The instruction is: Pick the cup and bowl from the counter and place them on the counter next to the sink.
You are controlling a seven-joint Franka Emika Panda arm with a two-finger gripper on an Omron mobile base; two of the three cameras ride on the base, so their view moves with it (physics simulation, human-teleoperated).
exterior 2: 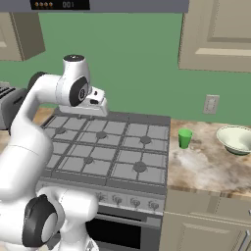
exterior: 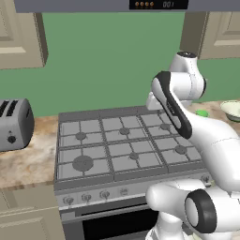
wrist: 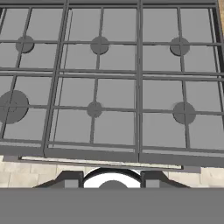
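Neither pick is made yet: this looks like the reach toward the first object. The cup stands upright on the table just beside the stove's right edge, and the bowl sits on the same table farther right, near the wall, apart from the cup. In the left base view the cup shows as a green spot past the arm, with the bowl to its right at the picture's edge.

The hand hangs above the front of the stove, around its middle, looking down on the burner grates. Nothing lies between the fingers; the hand carries nothing. How wide the fingers stand I cannot tell: in the hand view just the tips show at the bottom, and the base views are too coarse.

So the cup lies well off to the hand's right, across about half of the stove, and lower. The next move likely calls for a long swing right over the grates, staying high enough to clear them, then a drop over the cup with the fingers spread enough to straddle it. The cup is small and light, so a glancing touch could tip it; the approach should be centred. No sink appears here, so the base will probably have to drive before placing.
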